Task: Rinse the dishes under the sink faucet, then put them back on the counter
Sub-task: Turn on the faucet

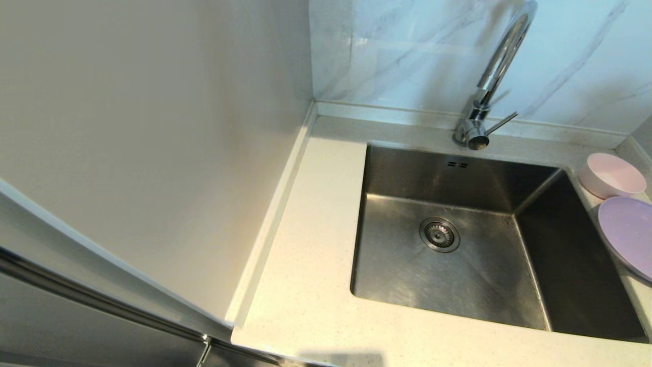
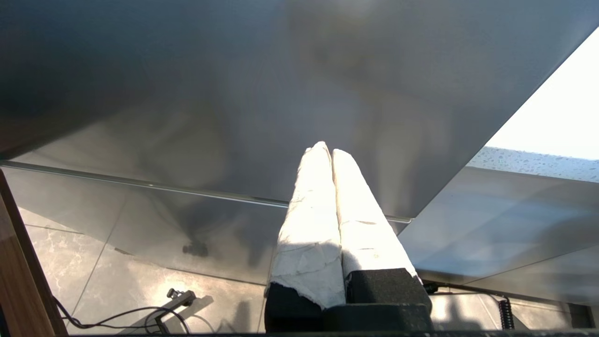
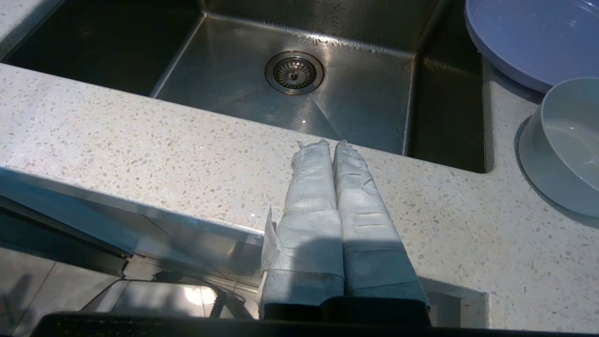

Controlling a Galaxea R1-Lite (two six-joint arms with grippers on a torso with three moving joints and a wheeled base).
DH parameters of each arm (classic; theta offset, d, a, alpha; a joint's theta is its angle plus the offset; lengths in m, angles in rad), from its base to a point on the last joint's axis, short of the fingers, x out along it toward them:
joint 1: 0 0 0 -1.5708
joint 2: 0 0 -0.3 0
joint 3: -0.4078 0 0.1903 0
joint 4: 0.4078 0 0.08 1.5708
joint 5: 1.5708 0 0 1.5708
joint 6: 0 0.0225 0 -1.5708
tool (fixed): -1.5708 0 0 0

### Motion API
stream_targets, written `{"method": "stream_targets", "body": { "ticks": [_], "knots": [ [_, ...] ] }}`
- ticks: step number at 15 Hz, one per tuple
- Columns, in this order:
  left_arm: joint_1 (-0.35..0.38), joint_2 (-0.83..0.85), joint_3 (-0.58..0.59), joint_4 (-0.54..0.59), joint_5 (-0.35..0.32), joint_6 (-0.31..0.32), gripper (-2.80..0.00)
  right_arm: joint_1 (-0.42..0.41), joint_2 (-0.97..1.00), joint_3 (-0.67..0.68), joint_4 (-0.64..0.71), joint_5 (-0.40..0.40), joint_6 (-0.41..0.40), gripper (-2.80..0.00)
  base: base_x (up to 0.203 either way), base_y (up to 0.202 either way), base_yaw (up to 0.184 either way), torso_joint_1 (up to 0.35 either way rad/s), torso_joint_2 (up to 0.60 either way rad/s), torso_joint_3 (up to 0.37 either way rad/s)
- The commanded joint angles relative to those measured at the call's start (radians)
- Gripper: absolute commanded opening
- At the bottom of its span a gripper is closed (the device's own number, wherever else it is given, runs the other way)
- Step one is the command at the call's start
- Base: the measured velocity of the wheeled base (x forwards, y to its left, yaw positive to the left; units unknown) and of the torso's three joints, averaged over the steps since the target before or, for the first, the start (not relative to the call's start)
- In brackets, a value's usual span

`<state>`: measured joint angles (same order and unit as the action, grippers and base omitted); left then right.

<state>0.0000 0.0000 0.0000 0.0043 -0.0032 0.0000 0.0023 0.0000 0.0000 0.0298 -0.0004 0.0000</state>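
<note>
On my head view the dishes stand on the counter [image 1: 305, 255] to the right of the sink [image 1: 458, 265]: the pale pink bowl [image 1: 611, 175] is at the rear right corner, close to the raised back edge, and the lavender plate [image 1: 627, 234] lies just in front of it, its rim reaching a little over the sink's right edge. In my right wrist view I see a third one, a pale greyish-white dish [image 3: 564, 145], standing on the counter just beside the plate and nearer to the front edge; whether the two touch I cannot tell. The sink is wet, with the round drain strainer [image 1: 439, 234] in the middle of its floor and two small overflow slots [image 1: 457, 164] on the rear wall. The chrome faucet [image 1: 496, 76] rises behind the sink, its thin lever [image 1: 501, 124] pointing to the right. My right gripper [image 3: 331, 144] hangs before the front edge of the counter, its wrapped fingers pressed together and holding nothing. My left gripper [image 2: 326, 150] is lower, in front of a grey cabinet front [image 2: 234, 93], its white wrapped fingers also together and empty; below it I see a tiled floor [image 2: 93, 262] with a cable [image 2: 121, 318].
</note>
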Motion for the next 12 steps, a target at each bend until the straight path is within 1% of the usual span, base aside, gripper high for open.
{"method": "stream_targets", "body": {
  "ticks": [1,12],
  "knots": [
    [0.0,0.0,0.0,0.0,0.0,0.0,-2.8,0.001,0.002,0.008,0.001,0.0,0.0,-2.8,0.0,0.0,0.0,0.0,0.0,0.0],
    [0.0,0.0,0.0,0.0,0.0,0.0,-2.8,0.0,0.002,0.008,0.001,0.0,0.0,-2.8,0.0,0.0,0.0,0.0,0.0,0.0]
  ]
}}
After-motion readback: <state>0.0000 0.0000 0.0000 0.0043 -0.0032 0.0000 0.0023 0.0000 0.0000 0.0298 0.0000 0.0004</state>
